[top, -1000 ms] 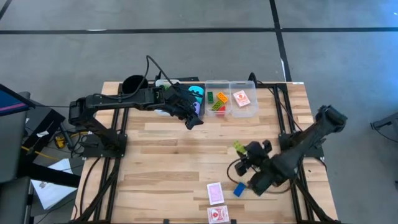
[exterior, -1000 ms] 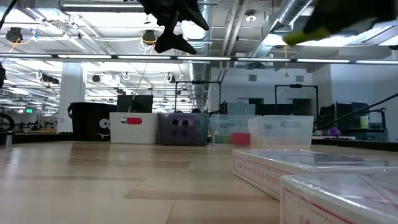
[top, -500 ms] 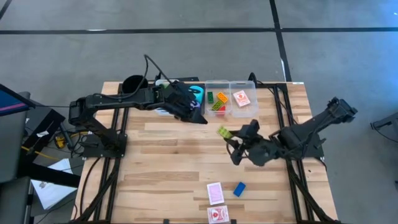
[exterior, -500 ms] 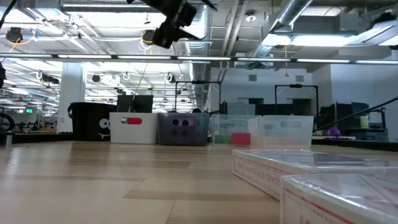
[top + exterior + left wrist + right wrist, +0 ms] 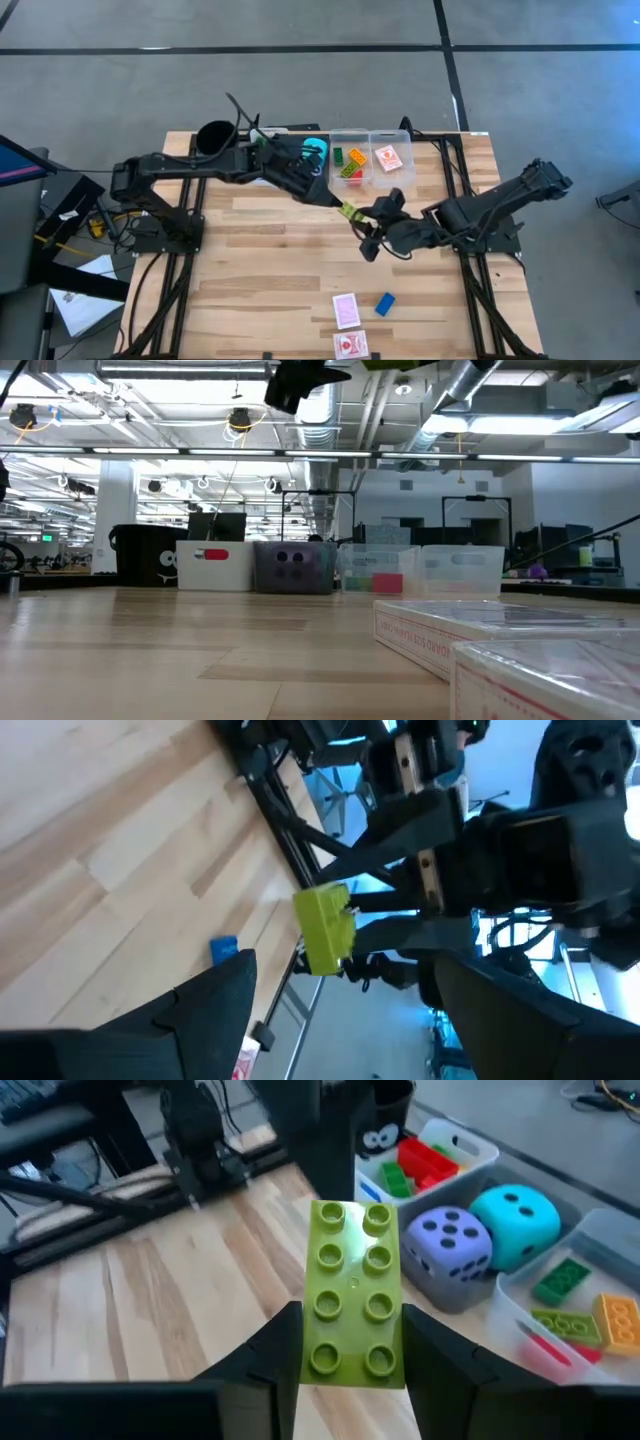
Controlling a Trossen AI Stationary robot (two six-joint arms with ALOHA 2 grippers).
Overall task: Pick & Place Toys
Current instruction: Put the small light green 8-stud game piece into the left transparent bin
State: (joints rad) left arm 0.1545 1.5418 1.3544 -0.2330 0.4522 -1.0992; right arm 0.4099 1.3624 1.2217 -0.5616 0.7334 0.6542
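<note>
Over the last second the right arm has swung from the near right part of the table toward its middle, carrying a lime green brick [image 5: 348,210] up and leftward with it. The brick now hangs in the air over the table's centre, just in front of the left arm's fingers. It looks like a handover between the arms, or a carry toward the bins at the far edge; the frames do not settle which.

The right gripper [image 5: 358,222] reaches left and slightly far, arm stretched high and nearly level across the table. Its fingers [image 5: 272,1350] pinch the brick by its long sides, studs facing the wrist camera. The left gripper [image 5: 322,193] has crept right and nearer from its spot by the far bins, the arm extended from the left edge. Its fingers [image 5: 215,995] stand spread wide and hold nothing, with the brick between them in its wrist view but not touching either.

Left on the table near the front are a blue brick [image 5: 385,304] and two red-white cards [image 5: 346,310]. The purple die [image 5: 448,1252] and cyan die [image 5: 515,1220] sit side by side in a bin at the far edge, with more bricks in the clear bins [image 5: 391,177] beside them.
</note>
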